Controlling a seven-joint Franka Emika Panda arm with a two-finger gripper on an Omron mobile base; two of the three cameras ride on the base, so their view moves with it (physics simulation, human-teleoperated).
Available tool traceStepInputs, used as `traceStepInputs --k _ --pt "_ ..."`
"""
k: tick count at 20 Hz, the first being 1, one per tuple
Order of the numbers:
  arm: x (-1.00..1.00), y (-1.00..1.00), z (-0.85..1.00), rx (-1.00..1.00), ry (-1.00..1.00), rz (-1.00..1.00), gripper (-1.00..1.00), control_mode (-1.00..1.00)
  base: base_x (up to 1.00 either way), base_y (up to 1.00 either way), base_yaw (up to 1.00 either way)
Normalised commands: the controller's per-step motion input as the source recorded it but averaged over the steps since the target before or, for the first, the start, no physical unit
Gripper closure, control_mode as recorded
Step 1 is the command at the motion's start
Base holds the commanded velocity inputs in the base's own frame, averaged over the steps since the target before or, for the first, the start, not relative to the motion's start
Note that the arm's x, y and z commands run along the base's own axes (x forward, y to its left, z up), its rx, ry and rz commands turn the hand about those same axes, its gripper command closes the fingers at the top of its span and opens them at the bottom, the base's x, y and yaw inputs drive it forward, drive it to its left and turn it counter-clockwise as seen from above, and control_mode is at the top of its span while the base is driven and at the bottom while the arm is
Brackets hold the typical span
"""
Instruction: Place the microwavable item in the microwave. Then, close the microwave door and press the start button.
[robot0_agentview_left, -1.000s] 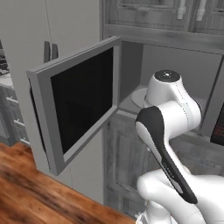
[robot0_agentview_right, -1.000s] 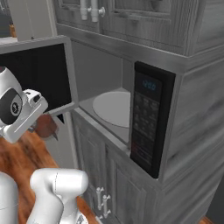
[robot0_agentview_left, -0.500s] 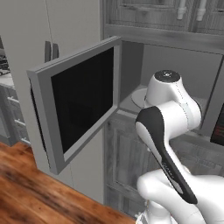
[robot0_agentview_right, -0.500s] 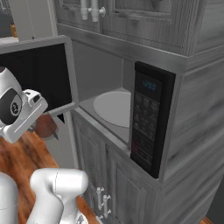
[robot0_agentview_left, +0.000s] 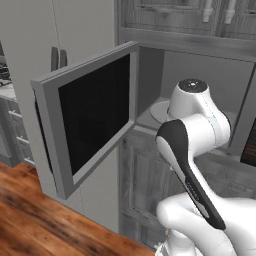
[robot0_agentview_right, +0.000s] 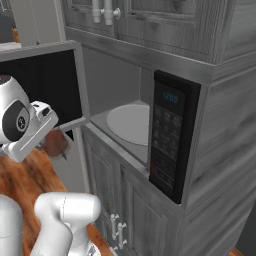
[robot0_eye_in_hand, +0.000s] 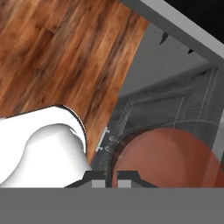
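Reddish-brown cup (robot0_eye_in_hand: 168, 157) is seen large and close at the bottom of the hand view, pressed against the dark finger tips (robot0_eye_in_hand: 124, 176) of the gripper (robot0_eye_in_hand: 108, 178), whose jaws are drawn narrow onto it. In the right base view the same cup (robot0_agentview_right: 54, 142) is glimpsed as a brown rounded shape just below the white wrist, low and to the left of the microwave (robot0_agentview_right: 172, 137), outside its cavity and left of the lower cabinet doors (robot0_agentview_right: 117, 200). The microwave door (robot0_agentview_left: 90, 117) is swung wide open to the left, its black glass window turned toward the room. Inside the cavity the pale round turntable plate (robot0_agentview_right: 131, 123) lies bare. The dark control strip (robot0_agentview_right: 168, 135) with its small display is set at the right of the opening. Wooden flooring (robot0_eye_in_hand: 57, 57) is seen beneath the hand, and upper cabinets (robot0_agentview_right: 150, 22) are mounted above the microwave.
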Motion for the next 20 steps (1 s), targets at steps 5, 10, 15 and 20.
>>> traceStepInputs --k 5,10,15,20 --pt "0.58 -0.61 0.02 0.0 -0.07 -0.04 1.0 -1.0 0.0 0.0 0.0" --pt "0.62 -0.59 0.0 0.01 -0.03 -0.11 1.0 -1.0 0.0 0.0 0.0" --pt "0.8 -0.42 0.0 0.03 0.0 -0.06 1.0 -1.0 0.0 0.0 0.0" --pt "1.0 -0.38 -0.09 0.04 0.0 0.0 1.0 -1.0 0.0 0.0 0.0"
